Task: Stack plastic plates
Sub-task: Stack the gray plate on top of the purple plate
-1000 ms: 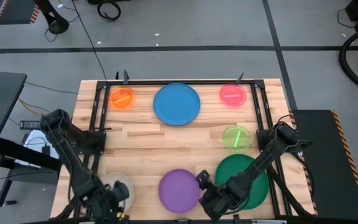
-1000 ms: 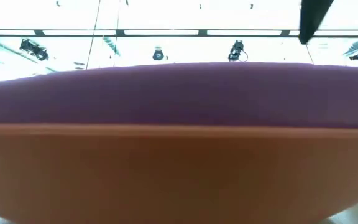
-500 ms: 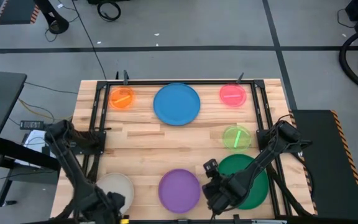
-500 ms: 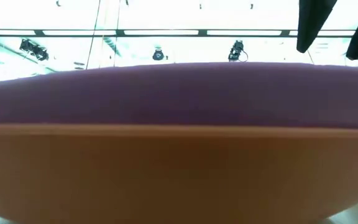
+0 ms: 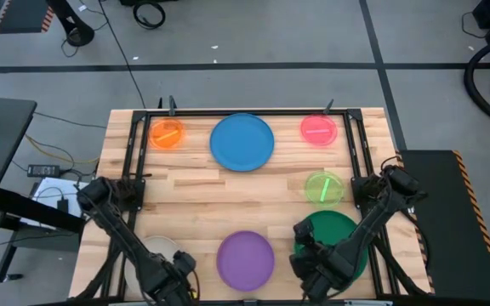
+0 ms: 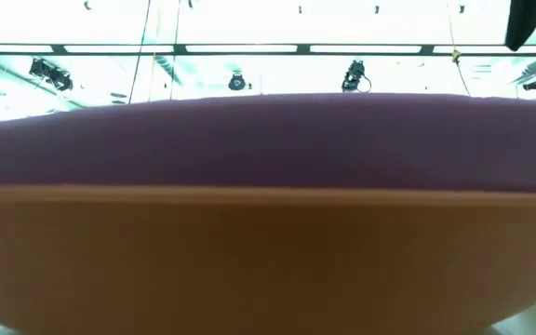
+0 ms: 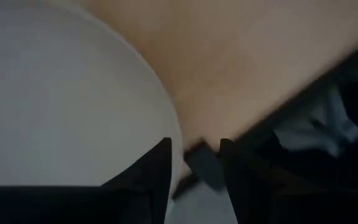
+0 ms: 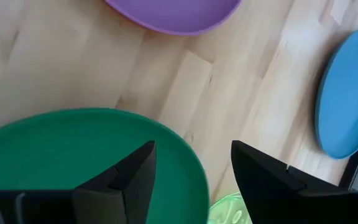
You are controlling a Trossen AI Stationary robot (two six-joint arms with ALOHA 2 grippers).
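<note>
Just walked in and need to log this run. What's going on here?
Two robot arms are working on plastic plates spread over a wooden table, none stacked yet. The left gripper is open at the rim of the cream plate near the front left corner. The right gripper is open over the green plate at front right. The purple, blue, orange, pink and lime plates lie untouched.
</note>
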